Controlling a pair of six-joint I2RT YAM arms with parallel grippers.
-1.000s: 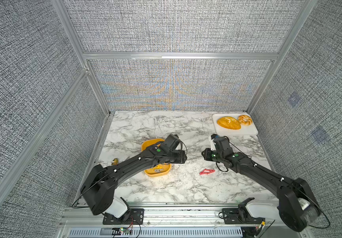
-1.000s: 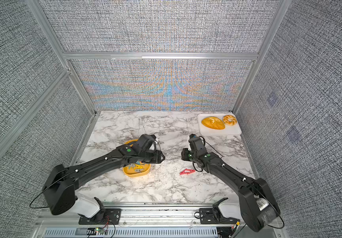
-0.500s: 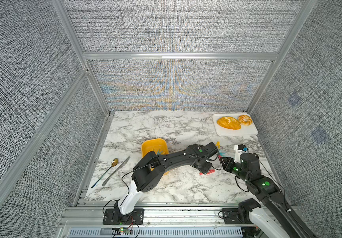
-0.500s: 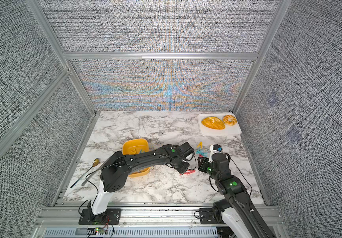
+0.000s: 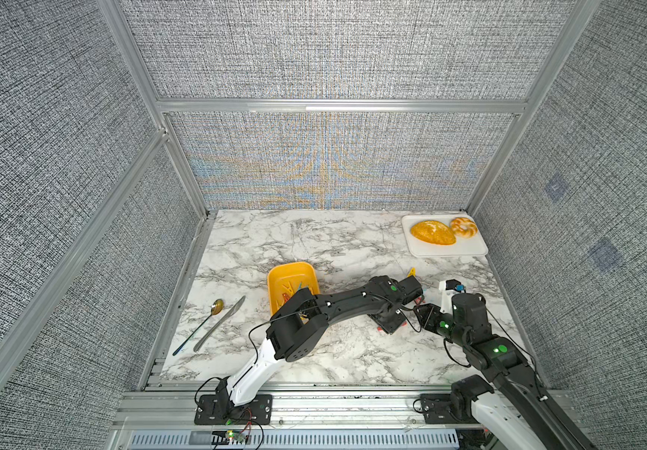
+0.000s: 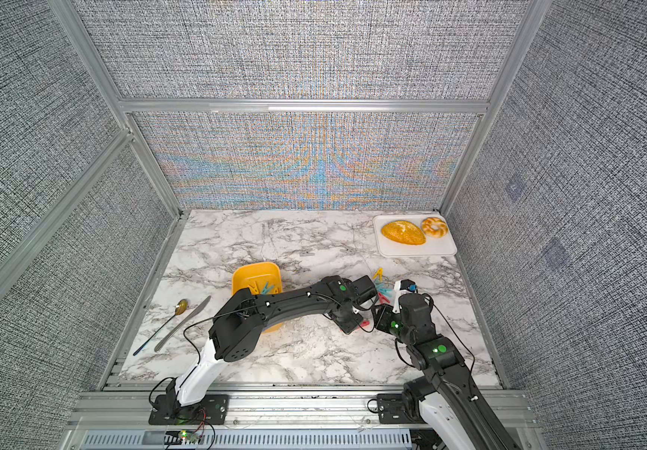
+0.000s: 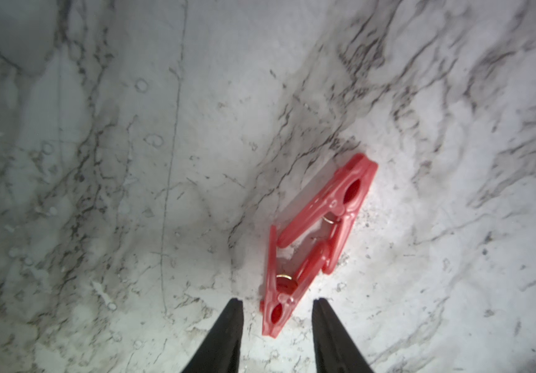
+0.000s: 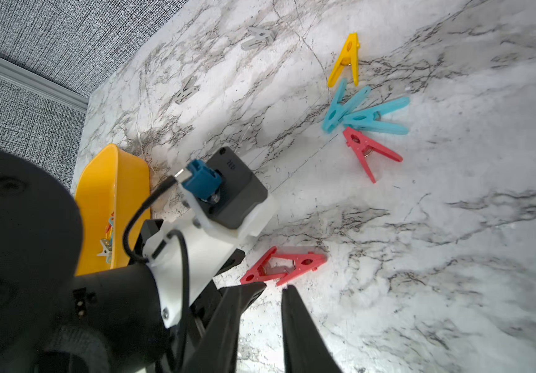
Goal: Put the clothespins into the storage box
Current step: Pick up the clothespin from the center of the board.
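Observation:
Two red clothespins (image 7: 324,210) lie hooked together on the marble, right of centre. My left gripper (image 7: 278,318) is down over them, open, its fingers either side of the nearer one's tip (image 7: 276,318) with a gap on both sides. My right gripper (image 8: 271,289) stands open by a narrow slit, empty, its tips well above the table, to the right of the same red pair (image 8: 284,264). The yellow storage box (image 5: 292,272) sits left of centre with several clothespins (image 6: 263,288) inside. Loose yellow (image 8: 345,61), teal (image 8: 376,119), red (image 8: 370,151) and grey (image 8: 258,37) clothespins lie further back.
A white tray (image 5: 446,251) with bread is at the back right corner. A spoon (image 5: 216,307) and a knife (image 5: 220,323) lie at the front left. My left arm (image 5: 337,307) stretches across the box's near end; both grippers are close together.
The left gripper has swung from the box to the red clothespins and its jaws have narrowed. The right arm has drawn back toward the right side.

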